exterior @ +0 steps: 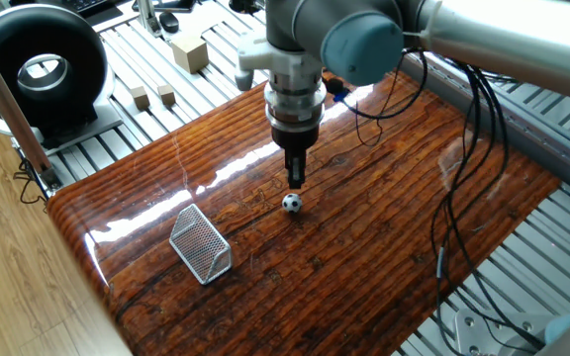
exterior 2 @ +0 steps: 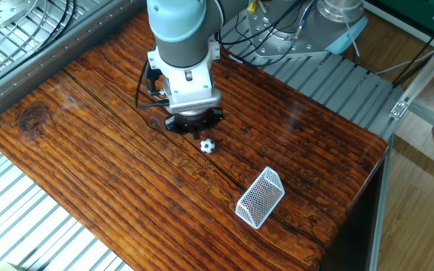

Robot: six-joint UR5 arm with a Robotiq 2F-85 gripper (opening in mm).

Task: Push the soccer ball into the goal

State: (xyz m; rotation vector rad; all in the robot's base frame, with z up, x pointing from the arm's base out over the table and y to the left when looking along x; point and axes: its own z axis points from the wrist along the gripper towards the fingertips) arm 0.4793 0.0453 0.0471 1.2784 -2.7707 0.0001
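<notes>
The soccer ball [exterior: 292,204] is a tiny white ball with black patches on the wooden table top; it also shows in the other fixed view [exterior 2: 208,146]. My gripper [exterior: 295,179] stands upright just behind the ball, fingers together, its tips a little above the table and close to the ball; in the other view only its body [exterior 2: 194,124] shows, tips hidden. The goal [exterior: 200,244] is a small silver wire-mesh wedge near the table's front-left edge, some way from the ball; it also shows in the other view [exterior 2: 260,198].
A big black ring-shaped device [exterior: 38,64] stands at the back left off the wooden top. Small wooden cubes [exterior: 153,96] and a larger block [exterior: 190,52] lie on the slatted metal surface. Cables [exterior: 473,188] hang off the arm at the right.
</notes>
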